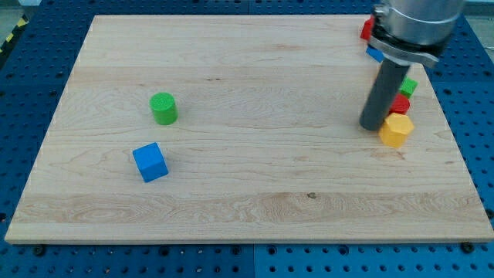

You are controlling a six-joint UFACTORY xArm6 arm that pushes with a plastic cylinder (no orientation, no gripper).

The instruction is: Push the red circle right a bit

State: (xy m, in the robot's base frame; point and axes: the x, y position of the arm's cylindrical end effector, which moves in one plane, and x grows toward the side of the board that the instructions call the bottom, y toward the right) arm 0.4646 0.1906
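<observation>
My tip [372,127] rests on the board at the view's right, just left of a yellow block [396,130]. A red block [400,104] sits right behind the yellow one, partly hidden by the rod; its shape cannot be made out. A green block [409,86] lies above it. Another red block [366,29] and a blue block [374,54] peek out from behind the arm near the top right corner, mostly hidden.
A green cylinder [163,108] and a blue cube [150,162] stand at the view's left. The wooden board [247,201] lies on a blue perforated table; its right edge is close to the block cluster.
</observation>
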